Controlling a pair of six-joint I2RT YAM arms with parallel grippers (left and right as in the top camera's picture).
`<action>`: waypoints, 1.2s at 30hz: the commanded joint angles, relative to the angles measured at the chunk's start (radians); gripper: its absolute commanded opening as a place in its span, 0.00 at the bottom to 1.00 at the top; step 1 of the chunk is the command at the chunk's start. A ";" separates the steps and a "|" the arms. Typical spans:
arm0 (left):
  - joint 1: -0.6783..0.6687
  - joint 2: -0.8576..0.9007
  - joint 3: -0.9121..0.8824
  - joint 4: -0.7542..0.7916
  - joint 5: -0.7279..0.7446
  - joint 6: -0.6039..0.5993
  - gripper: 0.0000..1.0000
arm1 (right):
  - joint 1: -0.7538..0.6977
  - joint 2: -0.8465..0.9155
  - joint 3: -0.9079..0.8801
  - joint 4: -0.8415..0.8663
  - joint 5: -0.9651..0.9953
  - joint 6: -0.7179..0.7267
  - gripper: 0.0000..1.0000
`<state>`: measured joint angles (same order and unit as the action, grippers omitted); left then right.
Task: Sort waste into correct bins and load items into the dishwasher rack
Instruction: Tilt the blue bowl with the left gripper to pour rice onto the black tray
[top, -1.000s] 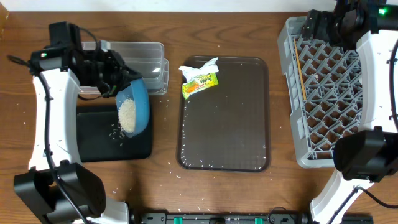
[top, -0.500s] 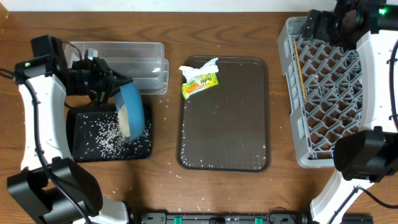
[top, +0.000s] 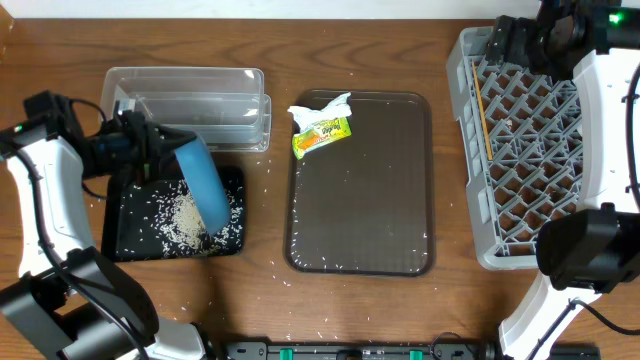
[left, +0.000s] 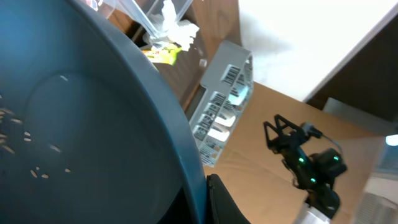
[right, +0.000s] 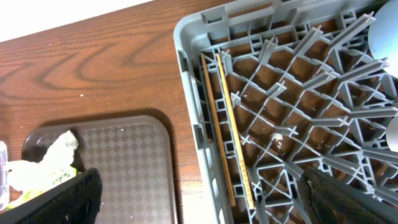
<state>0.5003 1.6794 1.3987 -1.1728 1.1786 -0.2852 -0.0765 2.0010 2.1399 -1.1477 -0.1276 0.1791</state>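
My left gripper (top: 160, 152) is shut on the rim of the dark-blue bowl (top: 205, 182), which stands tipped on edge over the black tray (top: 125, 235). A heap of white rice (top: 180, 215) lies on that tray. In the left wrist view the bowl (left: 81, 124) fills about the left half of the frame with a few grains stuck inside, and one finger (left: 219, 200) presses its rim. The napkin (top: 322, 106) and the snack wrapper (top: 322, 134) lie on the brown tray (top: 370, 200). My right gripper (right: 205, 199) hangs open over the grey rack (right: 292, 93), where the chopsticks (right: 229, 134) lie.
The clear tub (top: 190, 92) stands just behind the black tray. Loose rice grains are scattered on the table near the front of both trays. The rack (top: 530, 150) fills the right side, and my right arm reaches over its far corner.
My left arm has swung left and tipped the bowl steeper. The rice has slid out of the bowl onto the black tray. The right arm has not moved.
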 joint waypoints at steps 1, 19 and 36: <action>0.040 -0.017 -0.001 -0.021 0.094 0.080 0.06 | 0.005 -0.029 0.003 -0.001 -0.004 0.011 0.99; 0.185 -0.017 -0.001 -0.143 0.198 0.229 0.06 | 0.005 -0.029 0.003 -0.001 -0.004 0.011 0.99; 0.227 -0.015 -0.002 -0.278 0.183 0.477 0.06 | 0.005 -0.029 0.003 -0.001 -0.004 0.011 0.99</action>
<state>0.7246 1.6756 1.3956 -1.4334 1.3598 0.0906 -0.0765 2.0003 2.1399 -1.1477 -0.1272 0.1791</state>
